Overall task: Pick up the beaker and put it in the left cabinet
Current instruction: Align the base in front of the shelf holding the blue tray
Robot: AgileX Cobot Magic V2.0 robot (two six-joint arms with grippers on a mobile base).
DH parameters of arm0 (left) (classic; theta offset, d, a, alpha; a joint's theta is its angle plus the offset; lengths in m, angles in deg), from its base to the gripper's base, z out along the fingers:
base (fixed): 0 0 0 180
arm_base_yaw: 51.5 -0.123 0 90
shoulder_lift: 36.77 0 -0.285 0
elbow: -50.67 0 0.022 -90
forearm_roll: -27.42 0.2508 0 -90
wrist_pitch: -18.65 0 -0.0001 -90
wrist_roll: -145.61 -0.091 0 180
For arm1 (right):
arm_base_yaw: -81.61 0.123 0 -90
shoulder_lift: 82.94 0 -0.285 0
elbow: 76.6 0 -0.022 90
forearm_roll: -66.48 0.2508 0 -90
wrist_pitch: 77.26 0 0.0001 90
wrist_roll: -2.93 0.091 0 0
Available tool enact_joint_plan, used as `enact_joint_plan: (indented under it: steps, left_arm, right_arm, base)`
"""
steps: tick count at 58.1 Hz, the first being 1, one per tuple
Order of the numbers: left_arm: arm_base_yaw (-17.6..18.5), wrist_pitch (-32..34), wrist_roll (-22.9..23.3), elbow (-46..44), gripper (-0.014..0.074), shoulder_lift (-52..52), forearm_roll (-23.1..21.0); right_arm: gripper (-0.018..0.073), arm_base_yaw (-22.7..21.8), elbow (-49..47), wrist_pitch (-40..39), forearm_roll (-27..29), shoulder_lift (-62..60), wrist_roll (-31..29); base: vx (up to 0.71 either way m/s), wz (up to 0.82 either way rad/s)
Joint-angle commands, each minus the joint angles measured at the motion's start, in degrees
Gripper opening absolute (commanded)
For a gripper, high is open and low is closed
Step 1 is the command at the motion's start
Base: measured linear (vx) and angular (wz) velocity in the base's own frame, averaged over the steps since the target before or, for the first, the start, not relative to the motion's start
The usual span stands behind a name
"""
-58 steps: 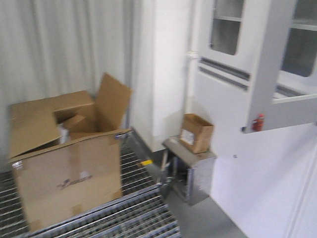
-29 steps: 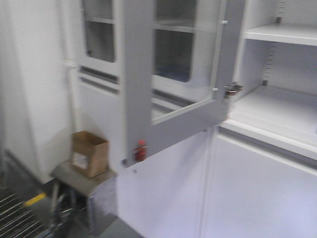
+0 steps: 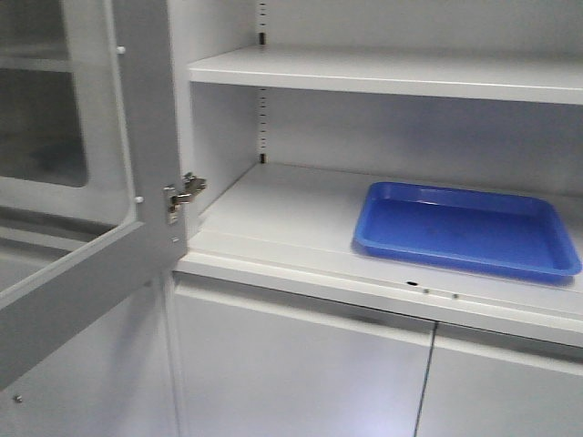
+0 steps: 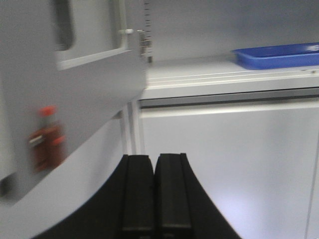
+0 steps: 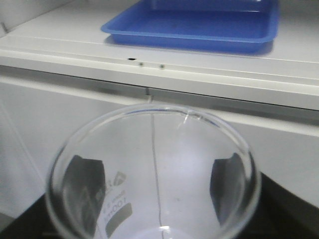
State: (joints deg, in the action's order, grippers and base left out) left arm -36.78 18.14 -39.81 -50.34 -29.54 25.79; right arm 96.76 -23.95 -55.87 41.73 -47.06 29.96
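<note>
Looking down the right wrist view, we see the beaker point(image 5: 153, 174) filling the lower half of the picture. Its mouth faces the camera, its rolled rim is whole, and white printed marks show through the glass low on the left. The right claw point(image 5: 157, 199) is clamped on it: dark pads point(image 5: 84, 184) show through the wall on both sides, pressed against the outside of the glass. The beaker hangs in the air in front of the cabinet point(image 3: 228, 118), outside it and not resting on anything.

Just beyond the rim lies the front lip of the pale grey surface point(image 5: 60, 35), with a few small holes point(image 5: 132, 59) in it. On that surface sits a blue tray point(image 5: 199, 22), well right of the cabinet's left wall in the front view. The part of the tray we can see holds nothing. An upper surface point(image 3: 392, 73) runs above, and a slotted peg strip point(image 3: 261, 109) climbs the back left corner. Closed lower doors point(image 3: 301, 373) stand beneath the lip.

To the left, a grey-framed glass door point(image 3: 146, 137) stands swung open on its hinge point(image 3: 182, 193).

In the left wrist view, the left claw point(image 4: 153, 162) has its two black fingers pressed together, holding nothing. It is low in front of the lower doors. A blurred red object point(image 4: 47, 134) sits on the open door nearby.
</note>
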Motion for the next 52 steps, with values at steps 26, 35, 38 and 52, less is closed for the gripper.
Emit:
enact_joint_plan:
  steps: [26, 35, 38, 52]
  left_arm:
    - [0.2, 4.8, 0.2, 0.9, 0.0001, -1.1, -0.5]
    - [0.2, 4.8, 0.2, 0.9, 0.0001, -1.1, -0.5]
    - [0.2, 4.8, 0.2, 0.9, 0.0001, -1.1, -0.5]
    - [0.2, 4.8, 0.2, 0.9, 0.0001, -1.1, -0.5]
  right_arm:
    - [-0.0006, -0.2, -1.9, -4.3, -1.1, 0.2, -0.3]
    - [-0.0006, -0.2, -1.9, -4.3, -1.1, 0.2, -0.3]
    - [-0.0006, -0.2, -1.9, -4.3, -1.1, 0.2, -0.3]
    - [-0.0006, -0.2, -1.9, -4.2, -1.1, 0.2, -0.3]
  base:
    - [0.22, -0.54]
    - [0.25, -0.33]
    - [0.26, -0.24]
    - [0.28, -0.15]
